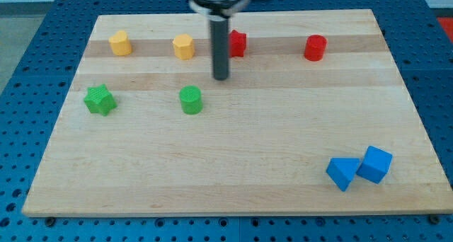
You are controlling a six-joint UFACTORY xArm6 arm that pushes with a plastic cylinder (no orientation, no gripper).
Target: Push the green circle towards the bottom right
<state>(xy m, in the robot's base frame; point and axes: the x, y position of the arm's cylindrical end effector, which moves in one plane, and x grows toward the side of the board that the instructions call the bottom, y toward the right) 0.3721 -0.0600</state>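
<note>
The green circle (190,100) is a short round block left of the board's middle. My tip (221,77) stands just above and to the right of it, a small gap apart. The rod rises straight to the view's top edge. A green star (100,99) lies at the same height, far to the left.
Along the top of the wooden board (283,164) lie two yellow blocks (121,42) (184,47), a red block (237,43) partly behind the rod, and a red cylinder (315,48). Two blue blocks (343,173) (375,164) touch at the bottom right.
</note>
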